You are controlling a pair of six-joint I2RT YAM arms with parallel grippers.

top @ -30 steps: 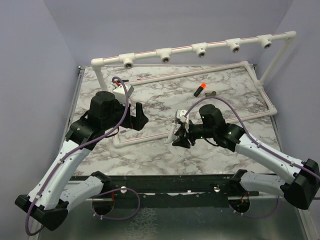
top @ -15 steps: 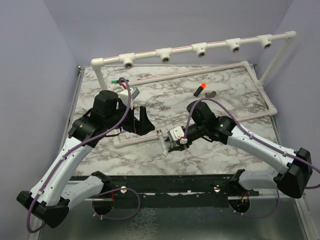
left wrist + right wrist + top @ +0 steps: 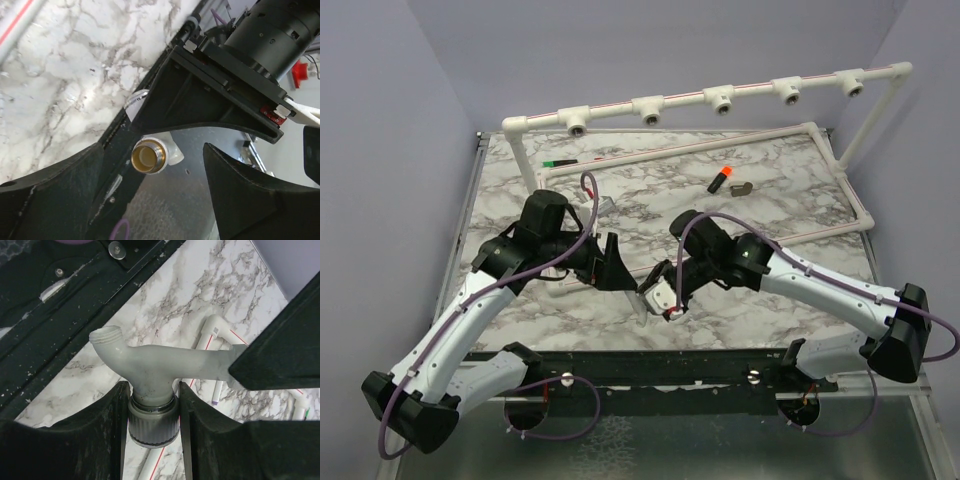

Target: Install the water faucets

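**Faucet held up between the two grippers, high over the table's near edge**

The right gripper (image 3: 151,390) has its fingers pressed in on the faucet (image 3: 170,362), pinching the dark round knob (image 3: 152,425) from both sides. The pale body stands out just past the fingertips. One threaded mouth curls off to the left of them. The other limb runs right, where a black finger of the opposite arm hides its end.

The left gripper (image 3: 608,268) sits directly opposite, nose to nose with the right one, its fingers spread wide. From its wrist camera, the faucet's brass-coloured threaded end (image 3: 149,156) hangs in the gap between those fingers and appears to touch neither. The right gripper's black body fills the space just beyond.

Well past both grippers, on the marble tabletop (image 3: 790,170), lies a short black stick with an orange tip (image 3: 722,180). Farther still, the white pipe rail (image 3: 750,90) carries its row of sockets.
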